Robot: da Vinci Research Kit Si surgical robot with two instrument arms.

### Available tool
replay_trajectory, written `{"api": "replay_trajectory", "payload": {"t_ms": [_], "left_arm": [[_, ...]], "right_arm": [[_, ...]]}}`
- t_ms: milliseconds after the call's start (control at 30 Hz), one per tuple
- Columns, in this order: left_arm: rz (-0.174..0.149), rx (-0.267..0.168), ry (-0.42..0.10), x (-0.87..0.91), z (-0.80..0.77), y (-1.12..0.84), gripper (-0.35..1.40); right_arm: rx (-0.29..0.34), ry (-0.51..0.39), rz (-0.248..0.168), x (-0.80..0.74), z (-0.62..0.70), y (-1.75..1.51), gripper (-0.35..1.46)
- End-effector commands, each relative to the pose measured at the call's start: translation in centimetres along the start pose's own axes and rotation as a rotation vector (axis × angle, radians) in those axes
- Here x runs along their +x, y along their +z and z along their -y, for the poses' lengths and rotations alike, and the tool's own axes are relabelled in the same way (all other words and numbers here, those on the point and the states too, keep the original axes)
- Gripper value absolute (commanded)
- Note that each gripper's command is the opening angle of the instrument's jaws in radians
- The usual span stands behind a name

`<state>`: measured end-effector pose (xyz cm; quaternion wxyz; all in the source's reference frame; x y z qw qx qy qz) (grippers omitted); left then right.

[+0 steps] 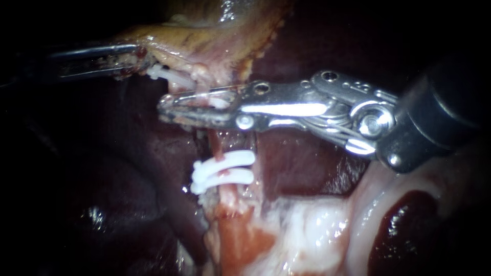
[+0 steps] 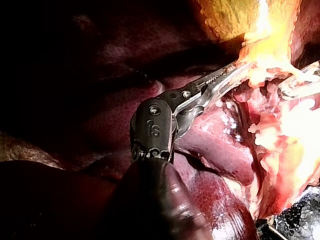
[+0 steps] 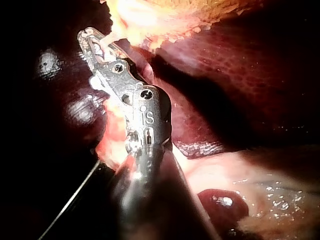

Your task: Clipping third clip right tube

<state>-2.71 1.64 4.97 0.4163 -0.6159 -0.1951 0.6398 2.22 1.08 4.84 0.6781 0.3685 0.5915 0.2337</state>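
Right instrument [image 1: 166, 108] setting a clip on the tube [image 1: 217, 145].
Its jaws straddle the tube above the two clips [image 1: 222, 171], pinching a new clip [image 1: 220, 102] around it. Up-left of the tube, the left instrument [image 1: 138, 60] pinches the gallbladder [image 1: 215, 30]. Likely next: squeeze until locked, then release.
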Motion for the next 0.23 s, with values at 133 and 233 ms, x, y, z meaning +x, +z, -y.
{"api": "replay_trajectory", "payload": {"t_ms": [133,233], "left_arm": [[0.0,0.0,0.0,0.0,0.0,0.0,-0.35],[0.0,0.0,0.0,0.0,0.0,0.01,-0.35]], "right_arm": [[-0.001,0.022,0.001,-0.06,-0.04,0.01,-0.35],[-0.002,0.018,0.002,-0.14,-0.1,0.02,0.02]]}}
